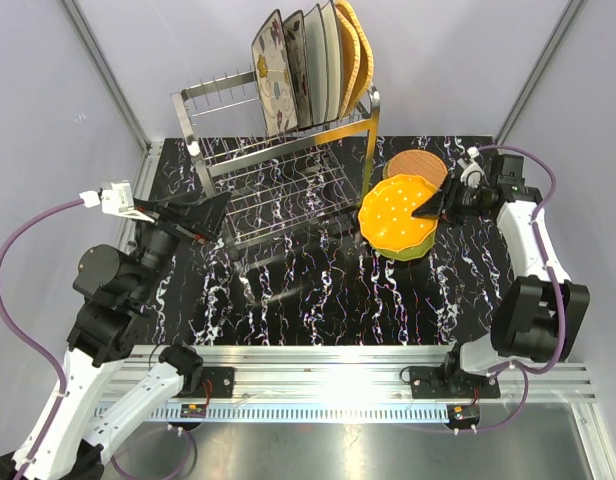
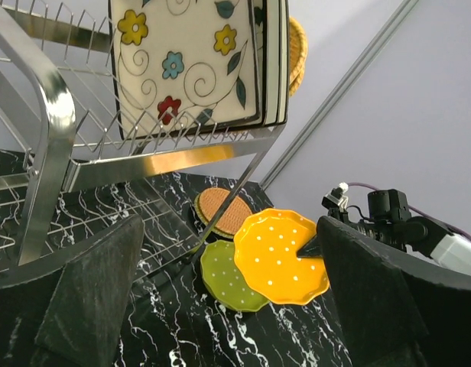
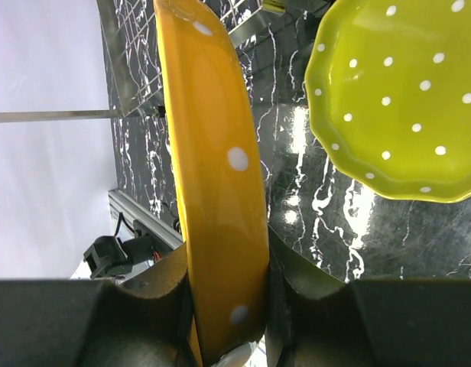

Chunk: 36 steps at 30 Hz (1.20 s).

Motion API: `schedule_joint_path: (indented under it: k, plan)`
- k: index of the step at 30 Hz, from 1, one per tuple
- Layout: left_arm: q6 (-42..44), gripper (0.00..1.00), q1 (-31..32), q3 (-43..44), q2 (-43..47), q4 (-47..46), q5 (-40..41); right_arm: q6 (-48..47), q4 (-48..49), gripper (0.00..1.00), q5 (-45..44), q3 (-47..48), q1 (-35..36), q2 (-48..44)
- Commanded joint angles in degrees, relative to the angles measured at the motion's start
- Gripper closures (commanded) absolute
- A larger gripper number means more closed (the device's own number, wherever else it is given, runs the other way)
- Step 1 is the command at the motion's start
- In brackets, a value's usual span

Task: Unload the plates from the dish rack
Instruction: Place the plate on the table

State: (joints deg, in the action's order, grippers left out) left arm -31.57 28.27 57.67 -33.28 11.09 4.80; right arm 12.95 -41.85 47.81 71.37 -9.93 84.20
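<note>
Fingers of the right hand (image 1: 430,208) pinch the rim of the orange dotted plate (image 1: 396,212), partly over the green plate (image 3: 404,99) (also dotted). The left hand (image 1: 200,217) is wide open, holding nothing, beside the dish rack (image 1: 278,175), whose standing plates (image 1: 308,70) are above it.

Bright, even overhead light. Aluminium rail (image 1: 288,362) at near edge blown to white glare. Specular streaks on steel dish rack (image 1: 278,160) and glossy black marble tabletop (image 1: 318,300). White hotspot between orange plate (image 3: 220,191) and lime-green plate (image 3: 396,92), right wrist view. Soft shadow beneath rack. Wrist views: near fingers (image 2: 90,306) soft-focus, farther things sharp.
</note>
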Motion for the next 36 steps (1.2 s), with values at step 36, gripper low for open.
schedule_joint_path:
  k: [36]
  plan:
    - [-1.3, 0.01, 0.1, -0.3, -4.9, -5.4, 0.1, -10.5, 7.3, 1.0, 11.1, 10.0, -2.5, 17.7]
